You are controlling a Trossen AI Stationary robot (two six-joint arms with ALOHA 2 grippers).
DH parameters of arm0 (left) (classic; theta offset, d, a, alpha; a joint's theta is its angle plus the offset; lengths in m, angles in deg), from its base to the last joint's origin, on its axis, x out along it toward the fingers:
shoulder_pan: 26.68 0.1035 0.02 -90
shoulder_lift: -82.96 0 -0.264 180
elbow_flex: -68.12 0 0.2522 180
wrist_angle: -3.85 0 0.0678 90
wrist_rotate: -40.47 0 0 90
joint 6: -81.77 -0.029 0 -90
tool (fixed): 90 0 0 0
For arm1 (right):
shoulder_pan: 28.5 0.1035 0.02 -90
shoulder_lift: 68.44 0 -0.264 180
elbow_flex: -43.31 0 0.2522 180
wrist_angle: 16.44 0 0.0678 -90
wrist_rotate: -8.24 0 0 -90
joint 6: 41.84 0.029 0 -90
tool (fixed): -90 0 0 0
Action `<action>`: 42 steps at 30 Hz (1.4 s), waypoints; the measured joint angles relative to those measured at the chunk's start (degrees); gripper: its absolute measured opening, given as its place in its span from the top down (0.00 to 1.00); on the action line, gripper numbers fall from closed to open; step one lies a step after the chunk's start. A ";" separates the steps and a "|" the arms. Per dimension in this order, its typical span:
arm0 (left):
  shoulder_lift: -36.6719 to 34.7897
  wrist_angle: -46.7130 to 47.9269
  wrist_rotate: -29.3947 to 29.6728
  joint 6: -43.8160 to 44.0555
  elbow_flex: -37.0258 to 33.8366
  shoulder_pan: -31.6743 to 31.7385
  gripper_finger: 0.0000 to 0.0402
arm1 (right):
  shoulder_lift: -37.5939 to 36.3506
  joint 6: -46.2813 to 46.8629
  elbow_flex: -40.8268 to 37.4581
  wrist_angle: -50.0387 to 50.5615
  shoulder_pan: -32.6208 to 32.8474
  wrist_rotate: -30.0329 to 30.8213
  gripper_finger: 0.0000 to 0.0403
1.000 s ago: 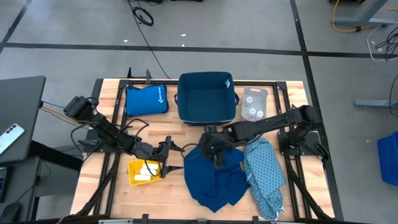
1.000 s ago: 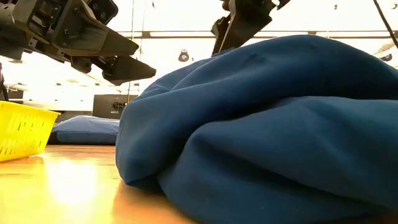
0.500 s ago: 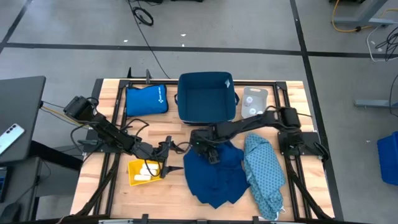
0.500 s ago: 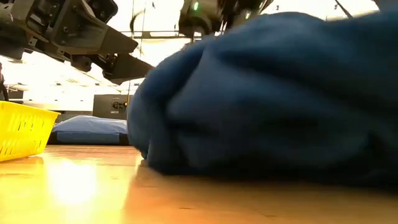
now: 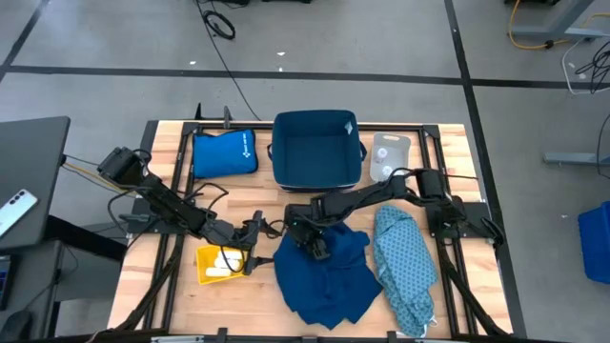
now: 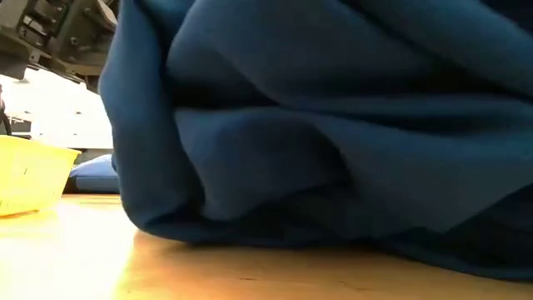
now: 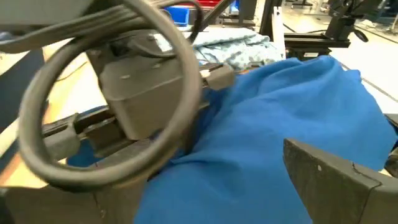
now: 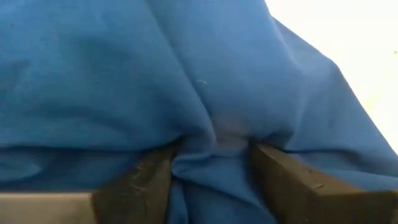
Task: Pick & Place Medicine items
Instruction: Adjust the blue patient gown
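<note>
Cloth, the dark blue one (image 5: 324,276), lies bunched at the near side of the table (image 5: 457,143), right beside the yellow tray (image 5: 205,270). Pale medicine items (image 5: 226,259) sit inside that tray. The left gripper (image 5: 255,246) hangs over the tray's edge, fingers spread, holding nothing. The right gripper (image 5: 315,243) pinches a fold of the dark blue cloth. Farther back from the tray stands a blue bin (image 5: 316,150).

Bright backlight, tabletop glare, blurred close-ups
</note>
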 joint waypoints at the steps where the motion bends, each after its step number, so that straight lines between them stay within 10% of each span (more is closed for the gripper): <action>1: 0.00 0.25 0.04 0.00 0.00 0.02 0.09 | -0.03 0.18 -0.04 -0.66 0.26 0.25 0.52; 17: -0.02 0.41 0.17 -0.04 0.02 -0.39 0.09 | -14.67 4.54 -1.03 -0.62 4.48 33.38 0.52; 42: -0.02 9.09 -7.34 -0.17 6.88 -2.56 0.09 | -18.86 27.52 -0.66 -1.41 31.62 42.25 0.47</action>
